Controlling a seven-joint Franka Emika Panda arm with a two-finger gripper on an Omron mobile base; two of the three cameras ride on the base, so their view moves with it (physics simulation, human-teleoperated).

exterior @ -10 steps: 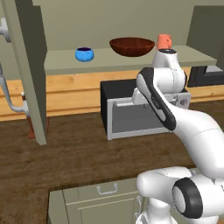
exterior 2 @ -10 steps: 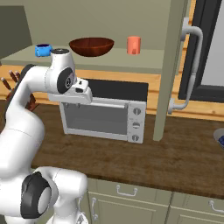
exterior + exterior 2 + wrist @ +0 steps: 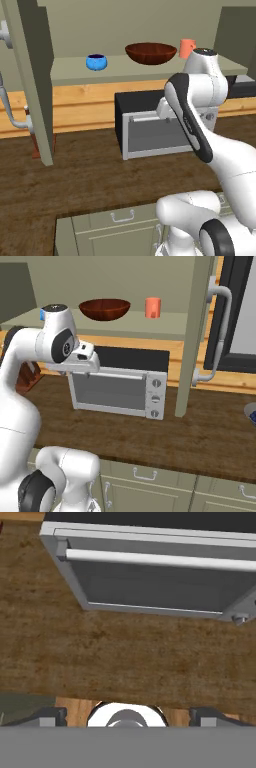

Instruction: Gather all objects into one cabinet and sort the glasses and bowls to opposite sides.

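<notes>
On the pale shelf [image 3: 150,70] of the open olive cabinet stand a small blue bowl [image 3: 96,62], a wide dark brown bowl [image 3: 150,53] and a salmon-orange cup [image 3: 187,48]. From the right side the brown bowl [image 3: 104,309] and cup [image 3: 153,307] show on the shelf, while my arm hides most of the blue bowl [image 3: 42,315]. The cabinet door [image 3: 195,331] stands open with its curved grey handle [image 3: 220,331]. My gripper [image 3: 81,362] hangs below the shelf in front of the toaster oven. It points down at the counter, open, with nothing between its fingertips [image 3: 50,716].
A silver-and-black toaster oven [image 3: 150,127] sits on the wooden counter [image 3: 125,657] under the shelf, its door handle bar [image 3: 160,559] close to my hand. The cabinet's left door [image 3: 32,75] juts forward. A reddish-brown block [image 3: 27,378] stands at the counter's left.
My arm's upper joint has drawn back a little from the shelf. The hand stays in front of the toaster oven, and the objects on the shelf have not moved.
</notes>
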